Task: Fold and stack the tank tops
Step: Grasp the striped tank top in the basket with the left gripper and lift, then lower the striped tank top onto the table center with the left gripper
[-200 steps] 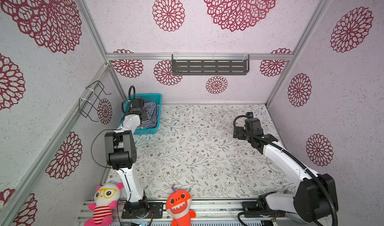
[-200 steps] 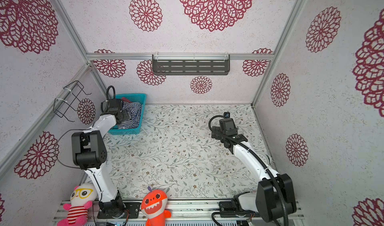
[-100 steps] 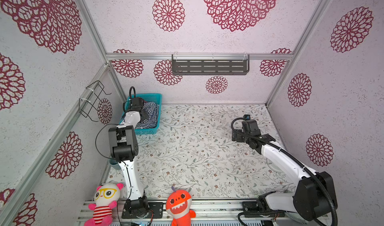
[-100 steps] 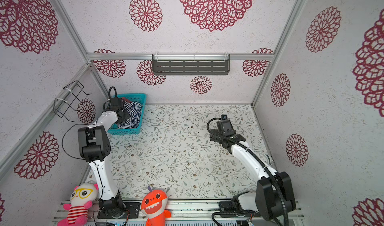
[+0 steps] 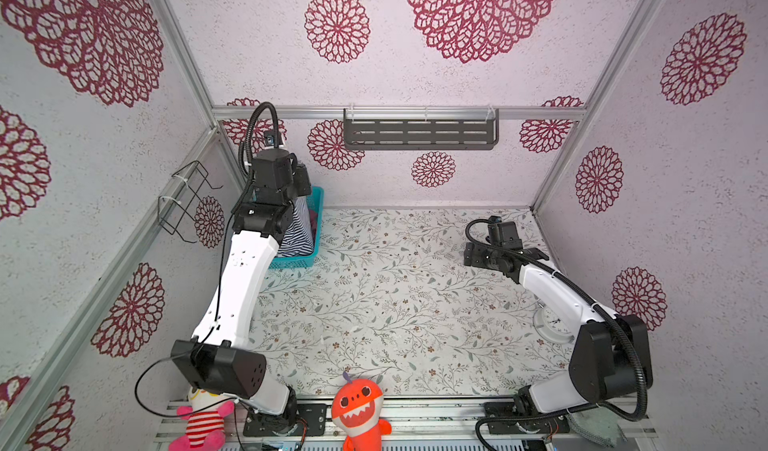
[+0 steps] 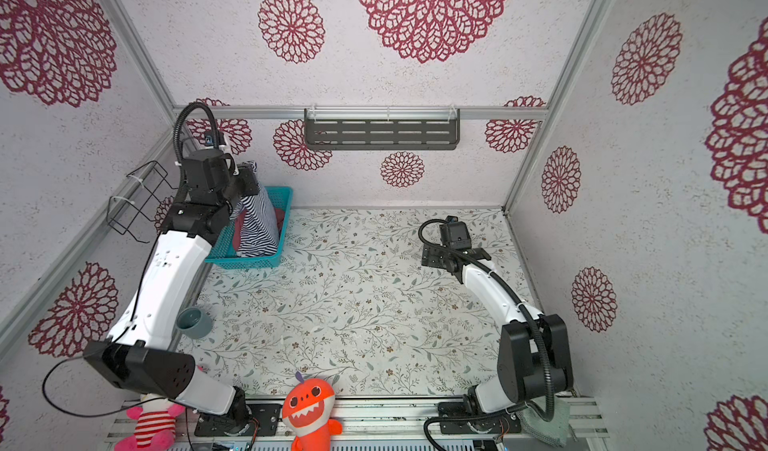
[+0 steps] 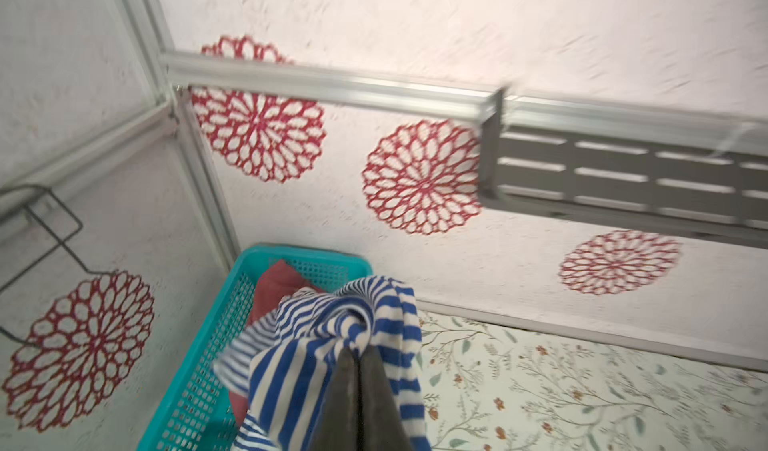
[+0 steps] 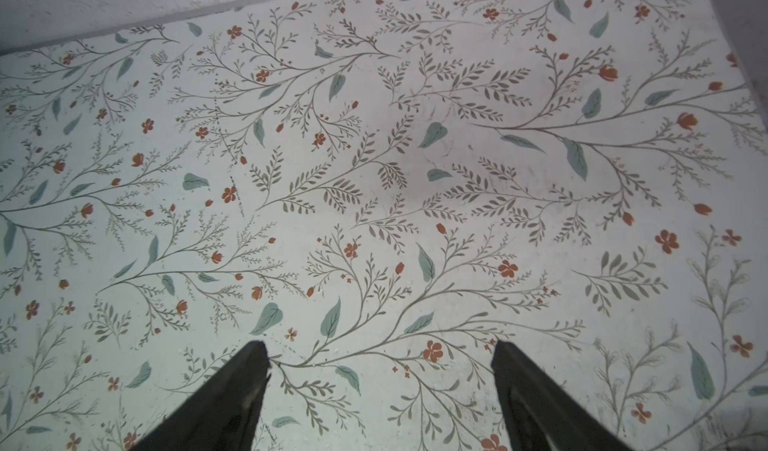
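Robot lab test cell, dressed like a home. Aluminium frame (image 5: 311, 113) holds flower-papered panels (image 5: 415, 79). Floral table (image 5: 395, 303). Left arm (image 5: 245, 278) and right arm (image 5: 552, 287) bolted to rail (image 5: 436, 411) at 6 o'clock. Shelf (image 5: 419, 133) at 12, wire rack (image 5: 187, 201) at 9.

The right hand (image 8: 378, 347) gapes above floral table (image 8: 374, 158).

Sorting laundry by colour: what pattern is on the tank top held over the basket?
The tank top has blue-and-white stripes, clearest in the left wrist view.
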You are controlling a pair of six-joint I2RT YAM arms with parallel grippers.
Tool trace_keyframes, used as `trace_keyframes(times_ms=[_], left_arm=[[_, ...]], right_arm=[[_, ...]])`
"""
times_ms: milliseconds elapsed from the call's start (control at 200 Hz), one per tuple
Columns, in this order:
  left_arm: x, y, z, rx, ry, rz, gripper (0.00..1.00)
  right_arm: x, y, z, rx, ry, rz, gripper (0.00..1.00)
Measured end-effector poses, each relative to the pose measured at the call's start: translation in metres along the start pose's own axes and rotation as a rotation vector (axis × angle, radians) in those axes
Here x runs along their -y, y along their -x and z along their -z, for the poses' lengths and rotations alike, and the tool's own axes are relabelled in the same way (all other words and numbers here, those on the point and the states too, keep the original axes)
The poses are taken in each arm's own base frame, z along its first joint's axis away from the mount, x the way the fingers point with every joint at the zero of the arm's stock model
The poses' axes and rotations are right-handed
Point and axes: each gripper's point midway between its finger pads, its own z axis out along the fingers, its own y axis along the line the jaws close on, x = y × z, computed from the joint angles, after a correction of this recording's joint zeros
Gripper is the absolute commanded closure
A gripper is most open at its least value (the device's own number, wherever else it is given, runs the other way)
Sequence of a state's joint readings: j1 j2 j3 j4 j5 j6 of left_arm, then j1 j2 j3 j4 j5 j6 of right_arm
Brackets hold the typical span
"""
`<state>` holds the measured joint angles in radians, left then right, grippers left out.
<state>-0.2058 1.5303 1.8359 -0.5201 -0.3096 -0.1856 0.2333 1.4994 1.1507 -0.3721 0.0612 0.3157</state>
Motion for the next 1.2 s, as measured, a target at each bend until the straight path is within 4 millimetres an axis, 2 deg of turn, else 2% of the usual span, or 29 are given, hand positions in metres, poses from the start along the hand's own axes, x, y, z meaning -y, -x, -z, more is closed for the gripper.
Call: trace_keyframes(times_ms=[110,210,345,410,500,575,645,801,936,1006,1086,1146,1196], left_arm=[[0.052,0.030,0.041,0.050,-0.152,-0.031,1.00],[0.112,0.054,0.080,0.088,-0.332,-0.072,1.00],[0.182,0.078,0.126,0.150,-0.540,-0.121,1.00],[0.203,0.083,0.136,0.170,-0.604,-0.129,1.00],[0.216,0.078,0.124,0.157,-0.610,-0.140,1.00],[0.227,0.056,0.099,0.105,-0.586,-0.164,1.00],[0.241,0.022,0.068,0.026,-0.564,-0.190,1.00],[0.265,-0.080,-0.008,-0.205,-0.532,-0.199,1.00],[0.264,-0.163,-0.058,-0.379,-0.476,-0.195,1.00],[0.259,-0.197,-0.069,-0.450,-0.464,-0.179,1.00],[0.256,-0.229,-0.067,-0.501,-0.482,-0.145,1.00],[0.254,-0.252,-0.057,-0.547,-0.515,-0.116,1.00],[0.257,-0.271,-0.036,-0.595,-0.569,-0.089,1.00]], right_arm=[[0.003,0.010,0.000,-0.004,0.031,-0.021,0.17],[0.011,0.015,0.000,-0.015,0.045,-0.046,0.17],[0.020,0.018,0.002,-0.030,0.058,-0.068,0.18],[0.025,0.018,0.003,-0.036,0.061,-0.077,0.18],[0.030,0.014,0.003,-0.059,0.063,-0.080,0.18],[0.033,0.010,0.003,-0.078,0.063,-0.082,0.18],[0.036,0.005,0.004,-0.096,0.060,-0.079,0.19],[0.045,-0.012,0.006,-0.140,0.038,-0.077,0.20],[0.049,-0.030,0.011,-0.169,0.028,-0.077,0.21],[0.050,-0.039,0.016,-0.177,0.030,-0.078,0.22],[0.050,-0.047,0.021,-0.182,0.038,-0.080,0.23],[0.049,-0.052,0.024,-0.185,0.041,-0.082,0.23],[0.049,-0.055,0.025,-0.189,0.046,-0.083,0.23]])
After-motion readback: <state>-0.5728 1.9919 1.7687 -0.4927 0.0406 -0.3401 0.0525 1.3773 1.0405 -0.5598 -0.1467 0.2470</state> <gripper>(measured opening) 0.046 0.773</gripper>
